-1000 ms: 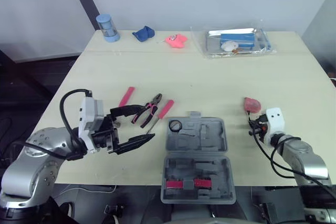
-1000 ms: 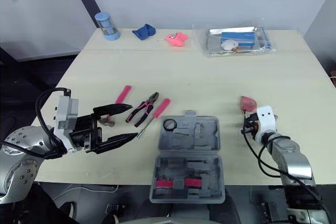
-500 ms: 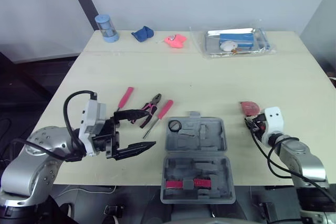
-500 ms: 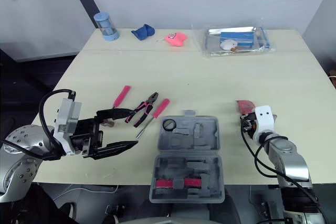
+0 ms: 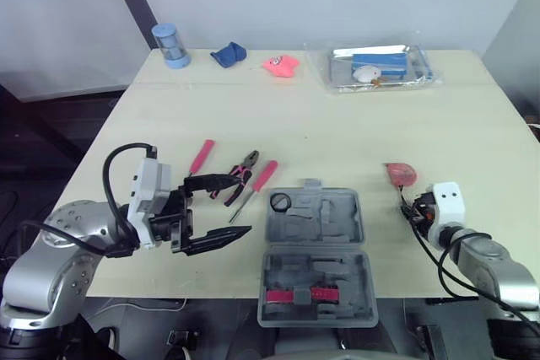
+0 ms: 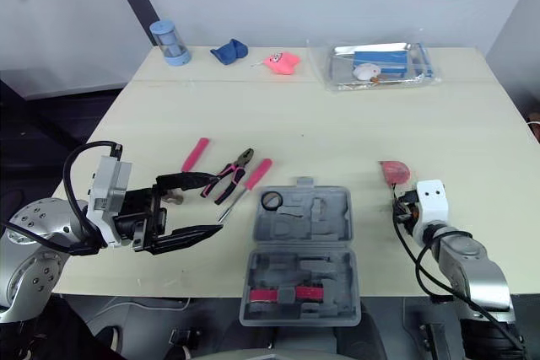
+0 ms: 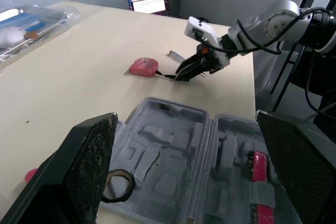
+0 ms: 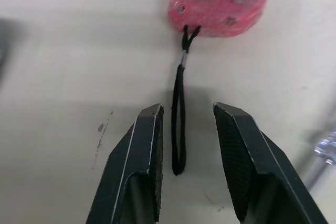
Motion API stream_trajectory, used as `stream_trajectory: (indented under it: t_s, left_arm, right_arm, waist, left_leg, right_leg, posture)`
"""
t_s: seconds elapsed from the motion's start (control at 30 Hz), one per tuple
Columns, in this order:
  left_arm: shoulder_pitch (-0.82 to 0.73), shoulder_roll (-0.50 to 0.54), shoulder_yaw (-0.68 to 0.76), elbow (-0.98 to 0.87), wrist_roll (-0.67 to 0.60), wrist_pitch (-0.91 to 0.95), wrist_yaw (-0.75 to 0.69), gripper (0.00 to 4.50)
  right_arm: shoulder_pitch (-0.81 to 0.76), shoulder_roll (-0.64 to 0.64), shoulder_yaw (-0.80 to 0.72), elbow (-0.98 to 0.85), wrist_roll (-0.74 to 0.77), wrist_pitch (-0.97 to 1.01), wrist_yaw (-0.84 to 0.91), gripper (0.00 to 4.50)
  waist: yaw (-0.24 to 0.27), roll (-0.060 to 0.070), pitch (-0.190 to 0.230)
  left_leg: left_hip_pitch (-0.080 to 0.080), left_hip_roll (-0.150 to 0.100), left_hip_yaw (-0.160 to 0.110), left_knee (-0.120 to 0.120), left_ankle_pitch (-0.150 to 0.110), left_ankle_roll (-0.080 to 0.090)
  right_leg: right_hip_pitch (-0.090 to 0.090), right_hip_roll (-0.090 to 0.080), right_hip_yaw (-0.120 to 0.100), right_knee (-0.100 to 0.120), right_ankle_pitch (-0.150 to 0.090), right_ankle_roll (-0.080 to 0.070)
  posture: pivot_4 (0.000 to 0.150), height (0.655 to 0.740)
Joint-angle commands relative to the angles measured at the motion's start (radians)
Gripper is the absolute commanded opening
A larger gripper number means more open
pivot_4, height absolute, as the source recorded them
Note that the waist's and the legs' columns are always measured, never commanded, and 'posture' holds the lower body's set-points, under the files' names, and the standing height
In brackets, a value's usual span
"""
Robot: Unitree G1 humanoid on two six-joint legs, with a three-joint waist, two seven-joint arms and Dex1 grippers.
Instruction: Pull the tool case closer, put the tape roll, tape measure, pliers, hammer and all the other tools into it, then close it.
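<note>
The grey tool case lies open near the table's front edge. The black tape roll sits in its far left corner, and a red-handled tool lies in its near half. Left of the case lie the pink-handled pliers, a pink screwdriver and another pink-handled tool. My left gripper hangs open beside the case, holding nothing. The pink tape measure lies right of the case. My right gripper is open, with the tape measure's black strap lying between its fingers.
Along the far edge stand a blue cylinder, a blue cloth, a pink toy and a clear bag with a tray. A small metal piece lies near the right gripper.
My right gripper has drawn back a little toward the table's front edge, away from the tape measure. The left gripper has hardly moved.
</note>
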Motion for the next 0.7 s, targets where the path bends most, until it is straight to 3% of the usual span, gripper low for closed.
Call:
stream_trajectory:
  t_s: [0.03,0.07,0.1,0.6,0.7]
  left_arm:
    - [-0.016,0.008,-0.001,-0.016,-0.010,0.001,0.004,4.50]
    - [-0.019,0.008,-0.003,-0.017,-0.011,0.001,0.003,4.50]
    - [-0.023,0.008,-0.005,-0.018,-0.013,0.003,0.002,4.50]
    - [-0.064,0.017,-0.018,-0.014,-0.017,0.023,-0.009,4.50]
    - [-0.067,0.016,-0.019,-0.009,-0.013,0.020,-0.011,4.50]
  right_arm:
    - [-0.029,0.014,-0.020,-0.044,0.012,0.002,-0.024,2.21]
    - [-0.040,0.018,-0.014,-0.026,0.000,-0.010,-0.035,2.42]
    - [-0.050,0.021,-0.008,-0.005,-0.009,-0.021,-0.040,3.06]
    - [-0.125,0.058,0.048,0.228,-0.087,-0.177,-0.049,3.06]
    - [-0.121,0.054,0.063,0.234,-0.103,-0.200,-0.039,1.60]
  waist:
    - [0.001,0.000,0.000]
    - [0.002,0.000,0.000]
    - [0.003,0.000,0.000]
    - [0.001,0.000,0.000]
    - [0.001,0.000,0.000]
  left_leg:
    - [0.000,0.000,0.000,0.000,0.000,0.000]
    - [0.000,0.000,0.000,0.000,0.000,0.000]
    - [0.000,0.000,0.000,0.000,0.000,0.000]
    - [0.000,0.000,0.000,0.000,0.000,0.000]
    - [0.000,0.000,0.000,0.000,0.000,0.000]
  right_leg:
    - [0.000,0.000,0.000,0.000,0.000,0.000]
    - [0.000,0.000,0.000,0.000,0.000,0.000]
    - [0.000,0.000,0.000,0.000,0.000,0.000]
    - [0.000,0.000,0.000,0.000,0.000,0.000]
    - [0.000,0.000,0.000,0.000,0.000,0.000]
  posture:
    - [0.150,0.7400]
    - [0.150,0.7400]
    - [0.150,0.7400]
    - [0.150,0.7400]
    - [0.150,0.7400]
